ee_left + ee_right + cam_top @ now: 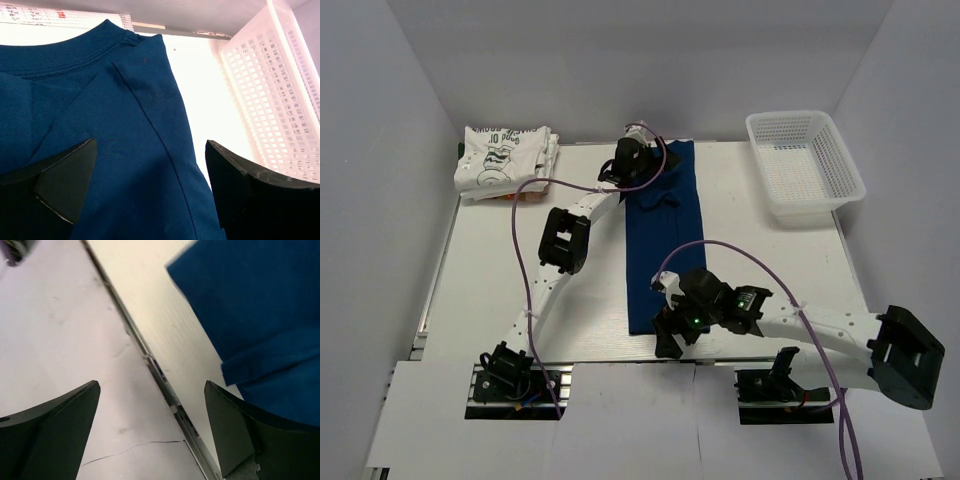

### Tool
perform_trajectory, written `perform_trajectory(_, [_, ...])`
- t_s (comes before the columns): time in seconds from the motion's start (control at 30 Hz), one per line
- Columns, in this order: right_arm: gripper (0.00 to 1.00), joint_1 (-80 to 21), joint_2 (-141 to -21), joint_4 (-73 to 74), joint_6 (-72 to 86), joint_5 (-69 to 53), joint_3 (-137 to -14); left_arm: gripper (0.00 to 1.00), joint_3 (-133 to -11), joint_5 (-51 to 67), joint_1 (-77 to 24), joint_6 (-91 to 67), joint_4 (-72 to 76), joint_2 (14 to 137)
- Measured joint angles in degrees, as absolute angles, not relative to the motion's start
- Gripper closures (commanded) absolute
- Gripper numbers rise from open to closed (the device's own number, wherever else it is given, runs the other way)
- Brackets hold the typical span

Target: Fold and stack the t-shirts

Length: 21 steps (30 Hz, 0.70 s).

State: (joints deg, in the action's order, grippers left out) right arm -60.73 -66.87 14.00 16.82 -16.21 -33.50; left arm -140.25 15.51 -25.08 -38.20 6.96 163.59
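Pale grey walls close round a white table [770, 270], seen from above.

- Dark navy-blue cotton t-shirt [665, 225]: lies flat on the table's middle, folded lengthwise into a long narrow strip. It runs from the far edge almost to the near edge, collar end far and hem end near. A small pucker of cloth shows toward the far end.
- Stack of folded white t-shirts [505, 160]: sits at the far left corner, well apart from the navy one. The top shirt shows dark lettering and a cartoon figure.
- White plastic mesh basket [820, 205]: stands at the far right corner, with bare table between it and the navy strip.
- Left arm [565, 240]: stretched out to the far end of the navy shirt. There the left jaws stand wide apart with nothing gripped. The left wrist view shows both black fingers [60, 185] low in frame, and between them the shirt's shoulder seam and folded sleeve. The ribbed collar is beyond, and the basket wall is off to the right. Cannot tell whether the fingertips touch the cloth.
- Right arm [820, 330]: bent in along the near edge. The right jaws are over the middle of the near end of the navy strip, also spread wide and holding nothing. The right wrist view shows the hem corner of the shirt to one side. Below are the table's near edge and the grey board beside it.
- Purple cable [525, 260]: loops along each arm.
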Motion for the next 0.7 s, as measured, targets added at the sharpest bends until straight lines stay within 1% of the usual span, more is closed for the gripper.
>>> perform_trajectory(0.13, [0.10, -60.93, -62.28, 14.04, 15.66, -16.49, -34.06, 0.00, -140.25, 15.84, -25.08, -38.44, 7.49, 163.54])
perform_trajectory(0.23, [0.10, -60.90, -58.52, 14.06, 16.62, -13.47, -34.09, 0.00, -140.18, 16.36, -25.08, -38.28, 6.61, 163.00])
perform_trajectory(0.33, [0.10, -60.82, -56.05, 15.03, 19.66, -6.63, -34.33, 0.00, -139.70, 16.91, -25.21, -36.38, 2.37, 160.86])
perform_trajectory(0.43, [0.10, -60.34, -55.33, 17.17, 24.21, 2.26, -34.54, 0.00, -137.21, 16.88, -25.36, -32.47, -4.80, 155.06])
perform_trajectory(0.53, [0.10, -59.22, -55.59, 21.26, 29.76, 9.96, -34.54, 0.00, -127.35, 16.43, -25.85, -28.88, -11.27, 142.10])
perform_trajectory(0.7, [0.10, -55.44, -56.03, 27.00, 38.37, 17.26, -32.73, 0.00, -96.23, 12.58, -27.83, -26.59, -12.38, 106.96])
